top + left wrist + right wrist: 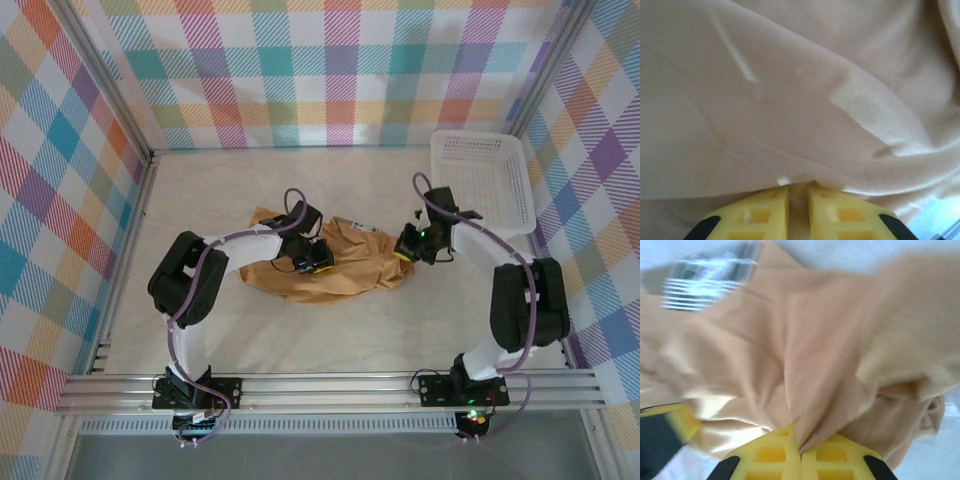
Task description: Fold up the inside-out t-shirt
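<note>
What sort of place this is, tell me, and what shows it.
Likely a robot test cell: plaid walls on an aluminium frame, left arm and right arm bolted at the table edge, a t-shirt and basket laid out.

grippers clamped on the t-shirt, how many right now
2. The left gripper pinches a fold near the middle of the t-shirt; the right gripper is shut on fabric at its right edge.
</note>
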Motion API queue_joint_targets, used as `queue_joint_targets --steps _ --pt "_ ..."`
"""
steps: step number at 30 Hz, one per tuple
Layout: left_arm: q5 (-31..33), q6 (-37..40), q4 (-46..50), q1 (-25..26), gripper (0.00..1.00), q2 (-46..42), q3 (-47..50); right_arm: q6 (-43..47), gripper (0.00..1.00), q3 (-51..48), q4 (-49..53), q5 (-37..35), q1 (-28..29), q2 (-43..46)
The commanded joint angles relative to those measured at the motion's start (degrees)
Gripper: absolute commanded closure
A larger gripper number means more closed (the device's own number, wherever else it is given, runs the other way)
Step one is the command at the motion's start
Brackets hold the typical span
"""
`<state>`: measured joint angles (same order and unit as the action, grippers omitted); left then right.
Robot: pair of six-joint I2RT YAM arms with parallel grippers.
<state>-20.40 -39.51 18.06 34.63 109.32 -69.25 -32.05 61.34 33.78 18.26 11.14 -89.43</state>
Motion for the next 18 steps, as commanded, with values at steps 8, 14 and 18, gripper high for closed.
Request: queue_joint_targets --steps 8,14,18 --pt "5.3 1.2 5.6 -1.3 1.0 7.0 -2.7 5.8 0.95 23.2 24.3 -2.1 0.6 8.2" --pt "6.9 2.1 7.0 -1.5 1.0 6.5 -2.3 5.6 0.8 25.1 24.2 -2.9 0.6 8.9" --pt "6.6 2.2 7.0 -1.7 1.0 5.9 -2.4 6.2 0.72 24.1 22.9 -3.1 0.6 7.3"
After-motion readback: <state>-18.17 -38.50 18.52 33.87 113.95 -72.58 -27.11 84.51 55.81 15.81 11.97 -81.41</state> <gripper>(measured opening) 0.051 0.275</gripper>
